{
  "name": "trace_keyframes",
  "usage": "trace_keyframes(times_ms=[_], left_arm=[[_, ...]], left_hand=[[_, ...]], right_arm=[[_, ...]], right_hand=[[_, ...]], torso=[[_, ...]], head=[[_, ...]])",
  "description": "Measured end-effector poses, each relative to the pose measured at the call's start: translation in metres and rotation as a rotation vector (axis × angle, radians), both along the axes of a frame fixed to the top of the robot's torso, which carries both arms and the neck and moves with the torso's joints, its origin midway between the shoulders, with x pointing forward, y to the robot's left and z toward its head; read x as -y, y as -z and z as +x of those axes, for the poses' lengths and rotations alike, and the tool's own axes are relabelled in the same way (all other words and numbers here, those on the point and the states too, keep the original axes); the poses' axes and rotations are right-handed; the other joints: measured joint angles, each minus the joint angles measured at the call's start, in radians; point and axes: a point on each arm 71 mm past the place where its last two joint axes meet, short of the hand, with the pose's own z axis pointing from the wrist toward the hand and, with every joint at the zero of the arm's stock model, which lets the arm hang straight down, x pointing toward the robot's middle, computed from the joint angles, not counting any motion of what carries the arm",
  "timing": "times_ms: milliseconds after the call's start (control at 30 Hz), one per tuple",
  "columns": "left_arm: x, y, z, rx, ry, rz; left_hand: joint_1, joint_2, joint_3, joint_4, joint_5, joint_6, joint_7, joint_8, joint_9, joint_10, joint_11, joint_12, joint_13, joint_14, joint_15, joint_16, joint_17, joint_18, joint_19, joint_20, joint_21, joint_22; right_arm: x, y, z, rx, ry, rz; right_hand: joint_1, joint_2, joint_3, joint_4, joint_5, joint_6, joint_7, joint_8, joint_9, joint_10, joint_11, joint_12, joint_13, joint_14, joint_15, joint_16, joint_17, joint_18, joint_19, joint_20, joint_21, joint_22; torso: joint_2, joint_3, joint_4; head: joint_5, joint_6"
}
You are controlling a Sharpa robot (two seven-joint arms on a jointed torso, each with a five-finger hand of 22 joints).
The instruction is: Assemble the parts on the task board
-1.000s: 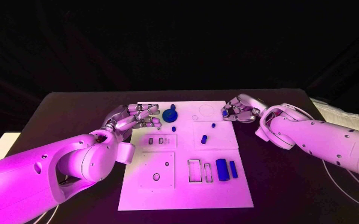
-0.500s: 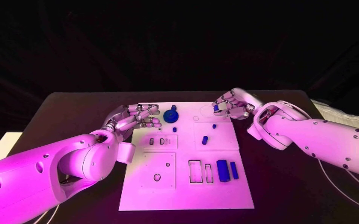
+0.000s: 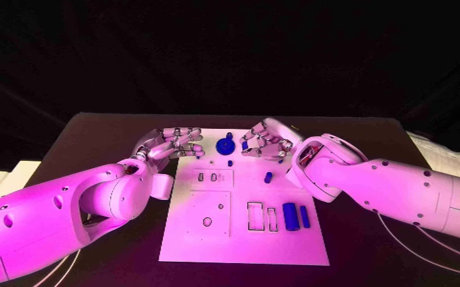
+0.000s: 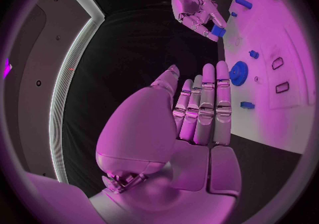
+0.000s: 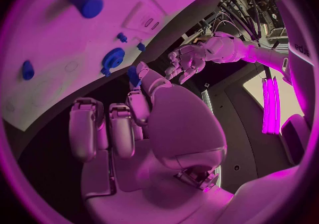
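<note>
The white task board point(image 3: 244, 234) lies in the middle of the black table. A round blue gear point(image 3: 225, 145) stands near its far edge, with a small blue peg point(image 3: 230, 163) just in front. My right hand point(image 3: 266, 142) hovers over the far edge beside the gear and pinches a small blue part point(image 4: 218, 31) at its fingertips. My left hand point(image 3: 175, 144) hovers over the board's far left corner, fingers straight and holding nothing. Another small blue piece point(image 3: 268, 177) sits mid-board. A blue cylinder point(image 3: 290, 216) and a blue bar point(image 3: 304, 216) lie near the right edge.
Rectangular slots point(image 3: 256, 215) sit left of the cylinder, two small slots point(image 3: 207, 177) lie on the board's left side, and an oval hole point(image 3: 207, 221) lies nearer me. Black table point(image 3: 106, 134) surrounds the board on all sides.
My right hand has moved left along the board's far edge, from the right corner to beside the gear, carrying the small blue part. The left hand has stayed put. The camera has shifted slightly.
</note>
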Motion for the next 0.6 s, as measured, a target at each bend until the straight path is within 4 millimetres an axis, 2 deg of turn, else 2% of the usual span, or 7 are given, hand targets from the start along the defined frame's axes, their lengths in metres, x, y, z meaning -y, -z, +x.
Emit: trace_keyframes(times_ms=[300,600], left_arm=[[-0.005,0.001,0.002,-0.001,-0.02,-0.01],[-0.005,0.001,0.002,-0.003,-0.023,-0.017]], left_hand=[[0.0,0.0,0.0,0.0,-0.002,0.0,0.0,0.0,0.0,0.0,0.0,0.0,0.0,0.0,0.0,-0.001,0.001,0.0,-0.003,-0.003,0.0,0.001],[0.0,0.0,0.0,0.0,-0.002,0.0,0.0,-0.005,0.0,0.0,0.0,0.0,0.0,0.0,0.0,-0.001,0.002,0.0,-0.003,-0.003,0.0,0.001]], right_arm=[[-0.036,0.022,-0.011,-0.029,-0.021,-0.063],[-0.06,0.038,-0.019,-0.025,-0.042,-0.104]], right_hand=[[-0.012,-0.002,0.001,-0.001,0.001,0.0,0.0,0.0,0.0,0.0,-0.003,-0.009,0.0,0.0,0.0,-0.004,0.0,0.0,0.0,0.0,-0.004,-0.007],[-0.013,-0.004,0.001,-0.001,0.001,-0.002,-0.002,0.0,0.0,0.0,-0.003,-0.009,0.0,0.0,0.0,-0.004,0.0,0.0,0.0,0.0,-0.004,-0.007]], torso=[[-0.008,-0.0083,0.0043],[-0.008,-0.0094,0.0063]], head=[[0.014,-0.019],[0.022,-0.025]])
